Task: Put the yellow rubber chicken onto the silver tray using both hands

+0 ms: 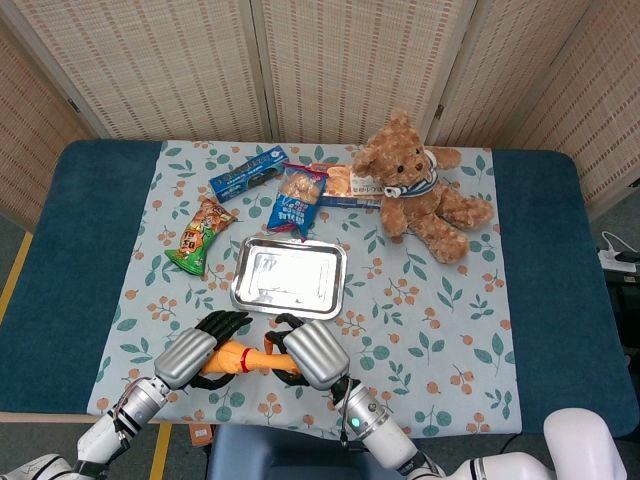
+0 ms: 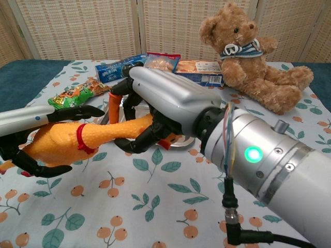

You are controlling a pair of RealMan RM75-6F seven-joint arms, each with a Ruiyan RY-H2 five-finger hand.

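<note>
The yellow rubber chicken with a red collar is lifted above the cloth near the table's front edge; in the head view the chicken shows as a short orange strip between both hands. My right hand grips its neck and head end, and appears as right hand from above. My left hand wraps the body, fingers above and below it, also seen as left hand. The silver tray lies empty just beyond the hands; the tray is mostly hidden in the chest view.
Behind the tray lie a green snack bag, a blue packet, a blue-and-red snack bag and a biscuit box. A brown teddy bear sits at the back right. The floral cloth covers the table's middle.
</note>
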